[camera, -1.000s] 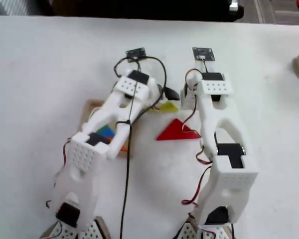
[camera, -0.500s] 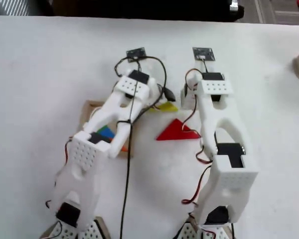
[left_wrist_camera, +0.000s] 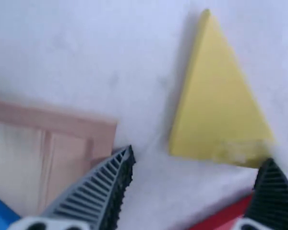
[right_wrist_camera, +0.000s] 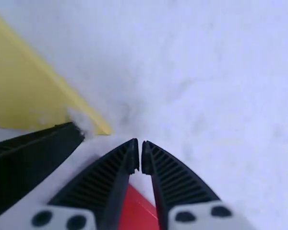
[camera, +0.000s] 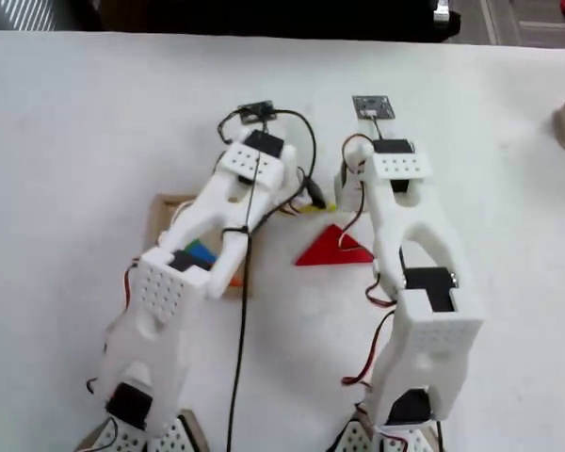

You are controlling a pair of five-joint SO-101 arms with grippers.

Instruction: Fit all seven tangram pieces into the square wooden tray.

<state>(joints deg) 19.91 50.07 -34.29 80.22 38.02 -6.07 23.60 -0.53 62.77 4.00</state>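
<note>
One flat yellow wooden triangle [left_wrist_camera: 221, 105] lies just ahead of the spread left gripper [left_wrist_camera: 198, 160] in the left wrist view. Its long axis points away, and the square wooden tray [left_wrist_camera: 62, 136] is just beside it. In the right wrist view, the right gripper [right_wrist_camera: 140, 160] is pressed together and empty, off the triangle's corner. In the high view, both tips are close together there.

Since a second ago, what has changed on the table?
The right gripper, shut, swung slightly left toward the yellow triangle, which the arms now mostly hide in the high view. The left gripper, open by that triangle, barely shifted. The red triangle stayed put. Nothing was grasped or released.
</note>
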